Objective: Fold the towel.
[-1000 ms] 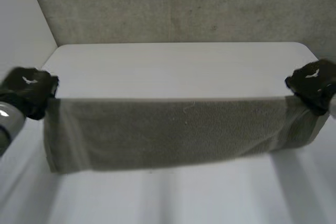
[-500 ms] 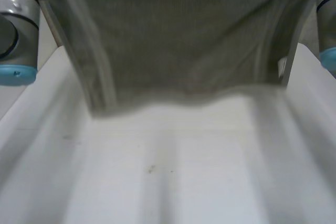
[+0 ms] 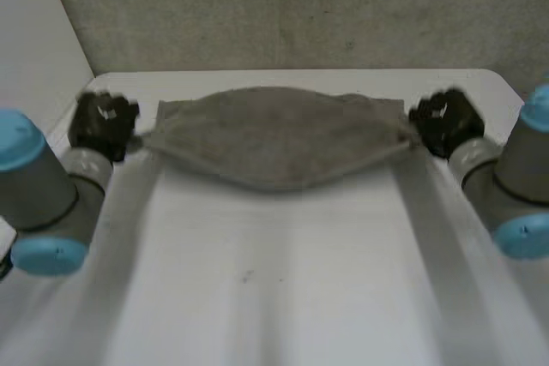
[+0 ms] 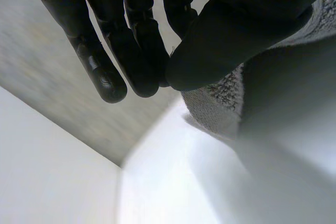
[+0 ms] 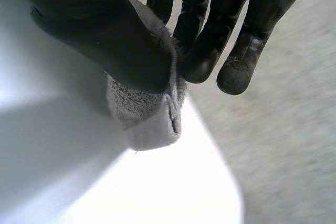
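Grey-brown terry towel (image 3: 274, 136): is held in the air over the far part of the white bench (image 3: 274, 280). Its middle billows between the hands and each end is drawn to a point toward a hand.
Left hand (image 4: 236, 24): the thumb is pressed against the fingers and pinches the towel's left end. The other fingers are nearly straight.
Right hand (image 5: 100, 30): makes the same pinch at the right end, with a hemmed corner sticking out below the thumb.
Reason for the hold: gripping both ends at once probably pulls the cloth taut, so that it settles flat and square.
Layers: a second edge shows beyond the held one near the left end, which suggests the cloth is doubled. This is not certain.
Stage: judged to be the towel being swung out in the air, with both hands yet to let go.
Writing: none can be read. A pale mark on the back of each hand is too small to make out, and the towel shows no label.
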